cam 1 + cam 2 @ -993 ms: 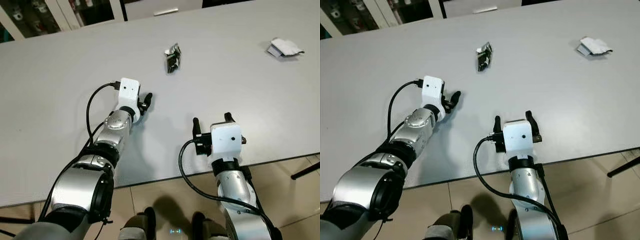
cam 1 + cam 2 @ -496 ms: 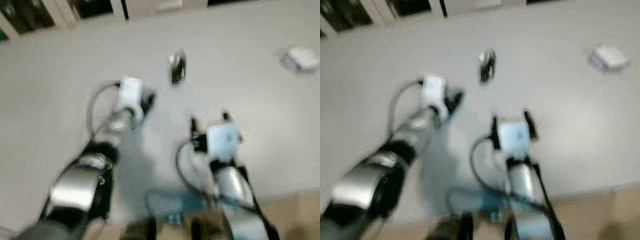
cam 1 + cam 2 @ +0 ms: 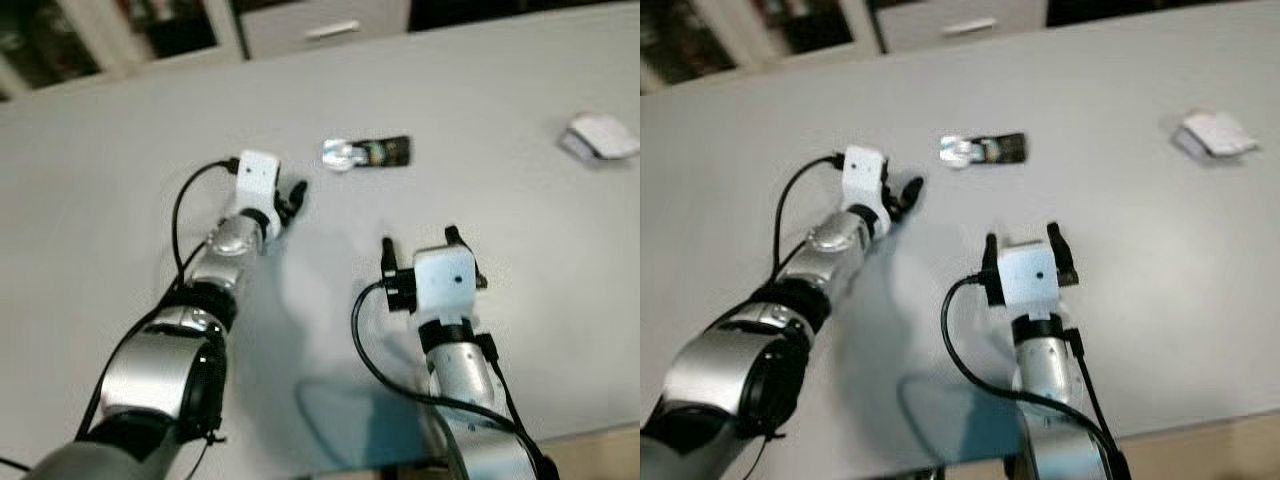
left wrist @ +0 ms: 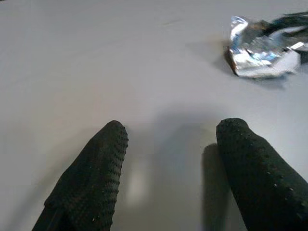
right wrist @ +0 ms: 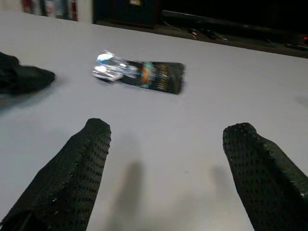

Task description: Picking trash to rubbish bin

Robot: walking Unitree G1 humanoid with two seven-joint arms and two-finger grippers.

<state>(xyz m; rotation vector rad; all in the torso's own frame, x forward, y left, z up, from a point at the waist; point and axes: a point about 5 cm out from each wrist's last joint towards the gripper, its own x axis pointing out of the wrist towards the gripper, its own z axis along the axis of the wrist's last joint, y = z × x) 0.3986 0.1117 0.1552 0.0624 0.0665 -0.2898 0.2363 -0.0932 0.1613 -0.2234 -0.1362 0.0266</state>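
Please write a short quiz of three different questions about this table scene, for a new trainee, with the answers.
1. True or false: the left gripper is holding the wrapper.
2. Which trash lies nearer to the left gripper?
A. the wrapper
B. the white paper
3. Fill in: both pieces of trash lie on the grey ____.

Key
1. False. In the left wrist view its fingers are open and empty, and the wrapper lies apart from them.
2. A. The white paper lies far on the robot's right, beyond the right gripper, which is open too.
3. table
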